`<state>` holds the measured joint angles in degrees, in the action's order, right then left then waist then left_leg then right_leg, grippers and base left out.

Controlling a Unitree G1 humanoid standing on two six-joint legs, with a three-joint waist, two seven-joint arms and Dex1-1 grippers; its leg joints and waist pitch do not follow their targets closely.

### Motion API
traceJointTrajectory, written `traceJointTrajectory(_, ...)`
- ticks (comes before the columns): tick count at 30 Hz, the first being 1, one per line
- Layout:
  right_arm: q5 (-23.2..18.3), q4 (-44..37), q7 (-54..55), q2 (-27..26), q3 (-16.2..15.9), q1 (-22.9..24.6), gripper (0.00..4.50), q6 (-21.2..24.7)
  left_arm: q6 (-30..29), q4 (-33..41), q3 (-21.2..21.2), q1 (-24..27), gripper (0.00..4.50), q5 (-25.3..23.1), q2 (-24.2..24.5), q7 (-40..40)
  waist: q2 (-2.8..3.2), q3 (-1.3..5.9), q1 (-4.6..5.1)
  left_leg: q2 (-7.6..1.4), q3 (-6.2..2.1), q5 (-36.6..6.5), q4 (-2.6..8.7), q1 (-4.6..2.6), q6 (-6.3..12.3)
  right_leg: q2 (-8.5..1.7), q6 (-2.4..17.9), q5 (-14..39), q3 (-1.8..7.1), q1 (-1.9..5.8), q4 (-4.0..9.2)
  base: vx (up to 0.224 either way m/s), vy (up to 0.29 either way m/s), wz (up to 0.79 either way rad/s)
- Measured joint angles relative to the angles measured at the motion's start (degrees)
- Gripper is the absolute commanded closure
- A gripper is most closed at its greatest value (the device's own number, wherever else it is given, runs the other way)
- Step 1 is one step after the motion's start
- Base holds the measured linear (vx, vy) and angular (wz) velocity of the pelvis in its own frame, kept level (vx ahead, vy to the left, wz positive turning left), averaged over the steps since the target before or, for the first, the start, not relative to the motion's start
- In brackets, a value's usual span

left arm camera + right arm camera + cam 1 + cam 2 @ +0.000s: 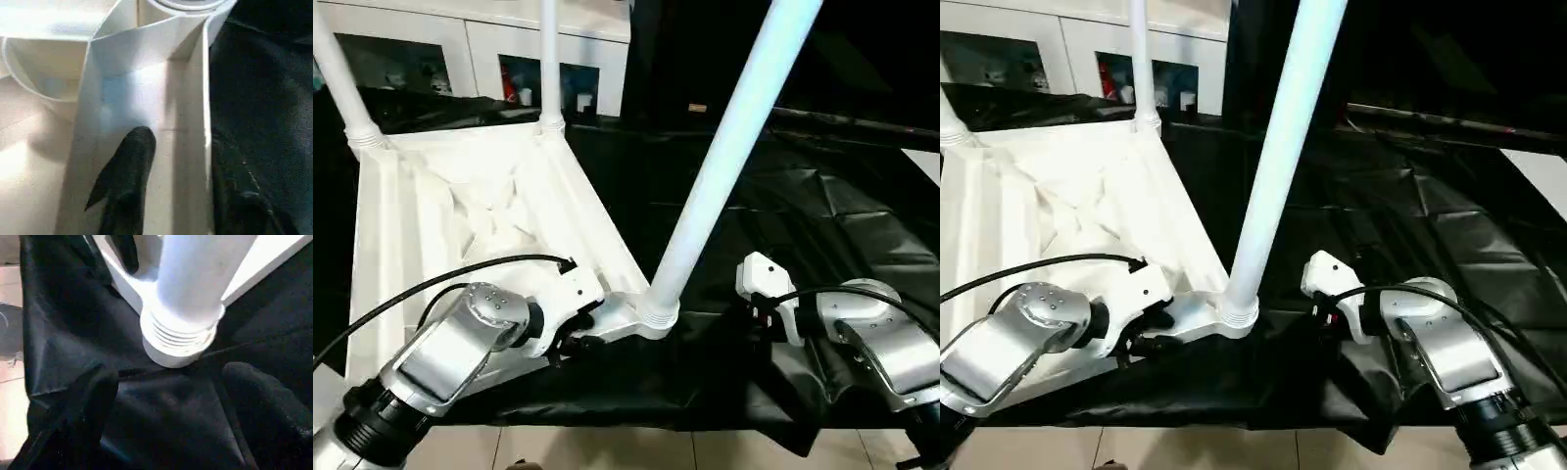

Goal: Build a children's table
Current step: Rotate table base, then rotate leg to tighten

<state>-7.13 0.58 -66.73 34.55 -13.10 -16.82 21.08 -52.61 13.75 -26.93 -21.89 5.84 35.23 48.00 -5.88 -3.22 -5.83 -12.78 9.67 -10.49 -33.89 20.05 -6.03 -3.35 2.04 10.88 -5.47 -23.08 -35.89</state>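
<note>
I see the children's table (pixel 489 196) lying upside down on the black-covered work table (pixel 822 225), three legs up, the near leg (pixel 724 157) seated in its corner socket. Left gripper (pixel 576 343) straddles the tabletop's near rim by that socket; whether it grips, I cannot tell. Right gripper (pixel 166 396) hangs spread wide just beside the socket, empty.

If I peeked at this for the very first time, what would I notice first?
Probably the upside-down white plastic children's table top lying on the black-covered work table, with its long white round legs pointing up. The nearest leg leans out of the near corner socket. The left gripper is at the table top's rim beside that corner, one black finger inside the rim, and the right gripper is open just to the right of the socket.
</note>
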Motion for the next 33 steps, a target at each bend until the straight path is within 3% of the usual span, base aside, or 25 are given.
traceJointTrajectory(6, 0.0, -0.2, 0.0, 0.0, -0.6, 0.5, 0.63, 0.3, 4.8, -0.9, -0.8, -0.1, 3.24, -0.4, 0.4, 1.3, 0.00, 0.00, -0.52, 0.00, -0.01, 0.0, -0.02, 0.00, 0.00, 0.00, 0.0, 0.0, -0.01, 0.01, 0.01, 0.000, 0.000, 0.00)
traceJointTrajectory(16, 0.0, -0.5, 0.6, 0.0, -0.9, 0.5, 0.63, 1.3, 32.8, -15.9, -3.2, -3.3, 4.19, -4.4, 1.0, 5.5, -0.02, 0.05, -0.82, 0.01, -0.04, 0.0, -0.02, -0.06, -0.01, 0.00, -0.1, 0.0, -0.02, 0.08, -0.01, 0.000, 0.000, 0.00)
traceJointTrajectory(20, 0.0, -0.5, 1.1, 0.0, -0.9, 0.5, 0.63, 1.4, 43.0, -23.4, -2.9, -5.3, 4.33, -6.4, 1.5, 5.6, 0.00, 0.06, -1.17, 0.01, -0.04, 0.0, -0.02, -0.06, -0.02, -0.01, -0.1, 0.0, -0.06, 0.12, -0.03, 0.000, 0.000, 0.00)
traceJointTrajectory(27, 0.0, -0.5, 1.4, 0.0, -0.9, 0.5, 0.63, 1.4, 55.5, -29.9, -2.5, -6.2, 4.47, -7.3, 1.1, 8.3, 0.15, 0.11, -2.76, 0.01, -0.03, 0.0, -0.03, -0.10, 0.04, -0.06, -0.1, 0.0, -0.05, 0.09, 0.12, 0.000, 0.000, 0.00)
traceJointTrajectory(33, 0.0, -0.5, 1.8, 0.0, -0.9, 0.5, 0.63, 1.4, 62.2, -35.0, -1.5, -6.6, 4.49, -7.7, 0.3, 9.4, 0.53, 0.27, -2.77, 0.01, -0.02, 0.0, -0.03, -0.10, 0.02, -0.08, -0.1, 0.0, -0.02, 0.23, 0.06, 0.000, 0.000, 0.00)
